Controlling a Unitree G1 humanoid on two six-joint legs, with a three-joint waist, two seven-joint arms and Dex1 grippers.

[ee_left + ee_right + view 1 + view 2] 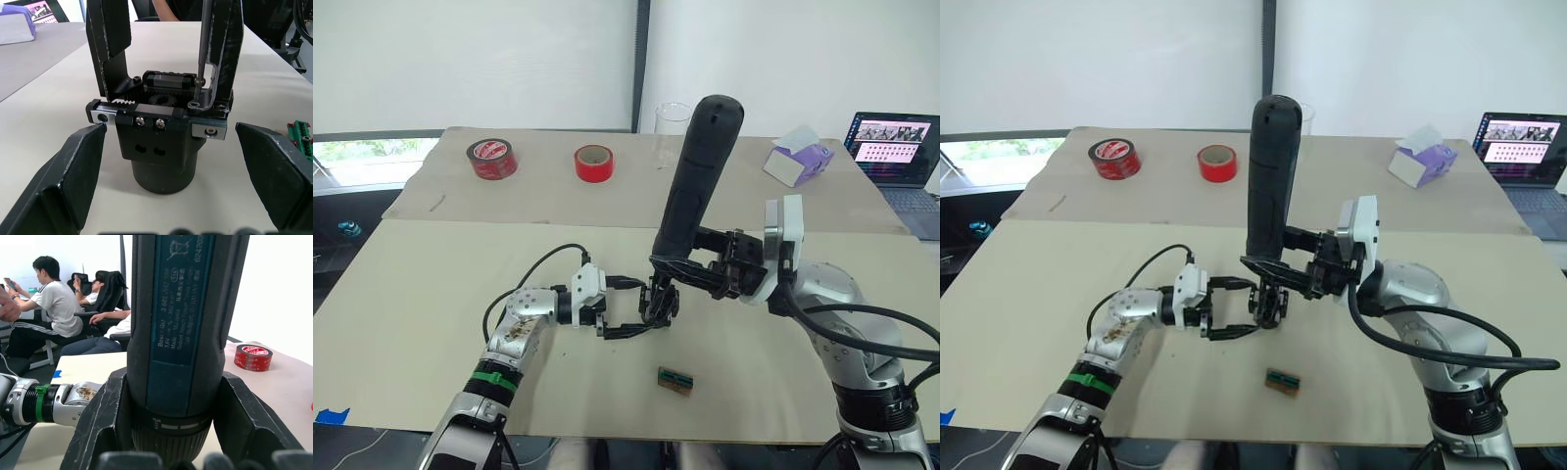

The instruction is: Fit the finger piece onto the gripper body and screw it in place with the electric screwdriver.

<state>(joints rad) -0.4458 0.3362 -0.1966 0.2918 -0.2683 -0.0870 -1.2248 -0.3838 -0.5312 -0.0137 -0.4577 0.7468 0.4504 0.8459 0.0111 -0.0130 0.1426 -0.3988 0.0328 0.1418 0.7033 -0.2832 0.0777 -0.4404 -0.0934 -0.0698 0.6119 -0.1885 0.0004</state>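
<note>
A: What's nearest on the table (431, 294)?

B: A small flat green-and-brown part (674, 380) lies near the front edge, apart from everything else.

A: And just behind it?

B: The gripper body (159, 142) stands upright on the table. The left gripper (641, 305) has its fingers spread wide, one on each side of the body. In the left wrist view neither fingertip (73, 171) touches it; there is clear table between.

A: Is the finger piece on it?

B: Two black fingers rise from the body's top rail. The finger piece (226, 49) seems to be the one with the metal bracket, seated on the rail. I can't say how firmly.

A: Where's the screwdriver?

B: The right gripper (700, 269) is clamped round the lower barrel of the screwdriver (697, 176), which stands nearly upright, leaning a little, rounded end up. Its thin metal bit comes straight down beside the finger piece, and the tip sits on a screw at the bracket's base.

A: Any containers?

B: At the far side a clear plastic cup (672, 132) stands behind the screwdriver; I can't tell whether anything is in it. A purple-and-white tissue box (798, 157) has a tissue sticking out of its top.

A: What else back there?

B: Two rolls of red tape (492, 159) lie flat, near each other, and a laptop (896, 157) is open at the far right corner. In the right wrist view, people (46, 308) sit in chairs beyond the table.
</note>
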